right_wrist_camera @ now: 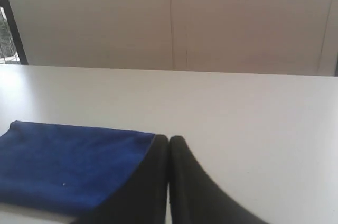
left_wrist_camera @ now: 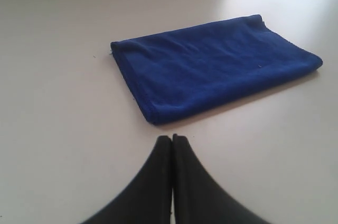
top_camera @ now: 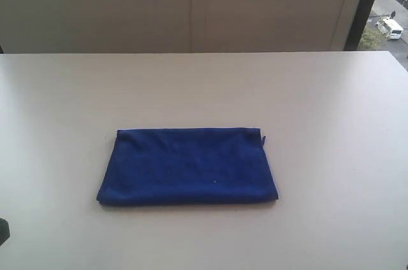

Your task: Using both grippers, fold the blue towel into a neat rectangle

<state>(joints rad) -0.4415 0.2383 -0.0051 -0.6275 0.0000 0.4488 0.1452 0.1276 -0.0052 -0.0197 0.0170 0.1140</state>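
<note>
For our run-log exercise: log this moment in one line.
towel: folded, flat on table | left gripper: shut, empty | right gripper: shut, empty

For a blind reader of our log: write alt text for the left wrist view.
A blue towel, folded into a flat rectangle, lies on a white table. The black left hand, shut and empty, points toward the towel's nearest corner without touching it.

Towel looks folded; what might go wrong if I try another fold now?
The left pincer and right pincer are shut and off the blue towel; driving in closed would likely shove it. It lies in layers, so a shallow pinch may lift only the top one and undo the fold.
</note>
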